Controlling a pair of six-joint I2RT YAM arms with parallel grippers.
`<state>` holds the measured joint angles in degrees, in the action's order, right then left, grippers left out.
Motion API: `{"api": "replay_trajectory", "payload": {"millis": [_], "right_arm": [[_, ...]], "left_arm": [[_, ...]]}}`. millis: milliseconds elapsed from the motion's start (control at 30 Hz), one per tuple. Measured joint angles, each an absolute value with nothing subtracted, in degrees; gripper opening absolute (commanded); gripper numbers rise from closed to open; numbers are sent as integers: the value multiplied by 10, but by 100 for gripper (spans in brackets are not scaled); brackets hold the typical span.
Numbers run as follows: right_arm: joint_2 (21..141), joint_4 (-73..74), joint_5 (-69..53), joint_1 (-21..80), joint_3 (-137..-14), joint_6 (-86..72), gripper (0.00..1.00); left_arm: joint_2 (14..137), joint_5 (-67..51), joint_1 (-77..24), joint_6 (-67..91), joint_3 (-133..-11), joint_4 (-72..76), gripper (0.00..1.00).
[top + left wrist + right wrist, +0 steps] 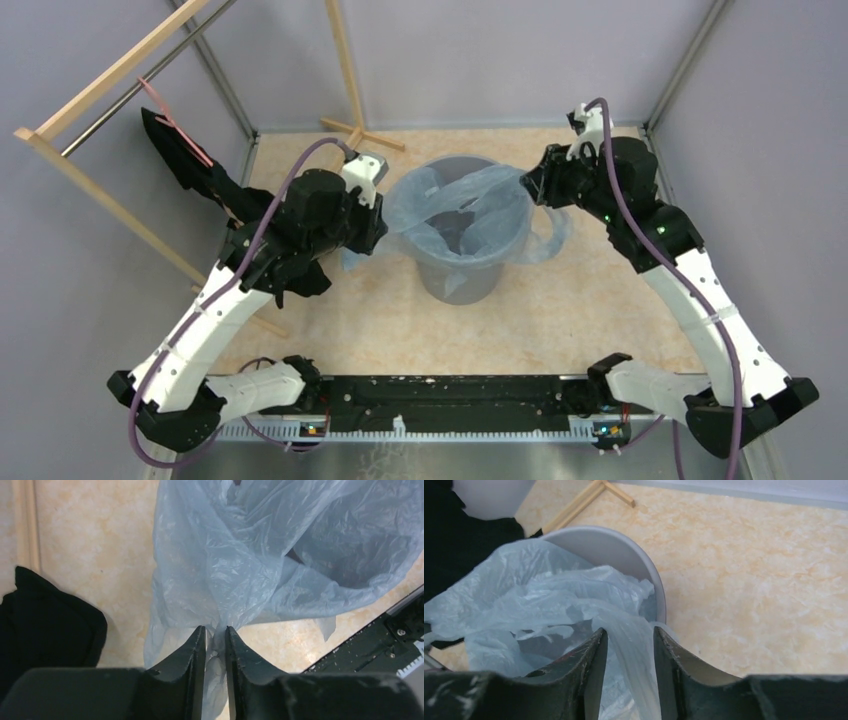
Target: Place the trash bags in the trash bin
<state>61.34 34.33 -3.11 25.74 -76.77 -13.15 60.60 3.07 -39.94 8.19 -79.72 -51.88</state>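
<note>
The grey trash bin (462, 278) stands upright mid-table. The pale-blue trash bag (470, 195) lies spread over its mouth, part sagging inside, with folds hanging outside the left and right rim. My left gripper (378, 238) is at the bin's left side; in the left wrist view it (214, 628) is shut on a bunched fold of the bag (240, 555). My right gripper (536, 186) is at the right rim; in the right wrist view its jaws (630, 630) stand apart with a strip of bag film (549, 590) running between them, over the bin's rim (624, 545).
A black cloth on a pink clothes hanger hangs on a wooden rack (100, 80) at the back left; the cloth also shows in the left wrist view (50, 615). A wooden rack foot (365, 135) lies behind the bin. Grey walls enclose the table.
</note>
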Motion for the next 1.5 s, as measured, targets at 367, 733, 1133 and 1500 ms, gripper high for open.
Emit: {"api": "replay_trajectory", "payload": {"millis": [367,733,1133,1500], "right_arm": [[675,304,-25,257,-768,-150,0],[700,310,-13,242,-760,-161,0],[700,307,-48,194,-739,-178,5],[755,265,-109,175,-734,-217,9]], "left_arm": [[673,35,-399,74,-849,-501,0],[830,21,-387,78,-1022,-457,0],[938,-136,-250,128,-1031,-376,0],[925,-192,-183,184,-854,-247,0]]}}
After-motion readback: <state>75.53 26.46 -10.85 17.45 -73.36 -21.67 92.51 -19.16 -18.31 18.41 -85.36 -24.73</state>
